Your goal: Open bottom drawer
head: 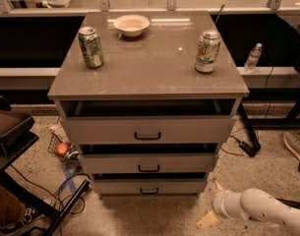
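The bottom drawer (115,186) is the lowest and slimmest grey front of the cabinet, with a small dark bar handle (149,191). It stands slightly out, with a dark gap above it. My gripper (212,203) is low at the bottom right, on a white arm (260,209), just right of the drawer's right end and apart from it. Its two tan fingers (207,220) are spread open and hold nothing.
The middle drawer (115,163) and top drawer (100,130) also stand slightly out. Two cans (91,46) (207,51) and a white bowl (132,24) sit on the cabinet top. Cables and a small basket (61,149) lie on the floor at left. A shoe (294,145) is at right.
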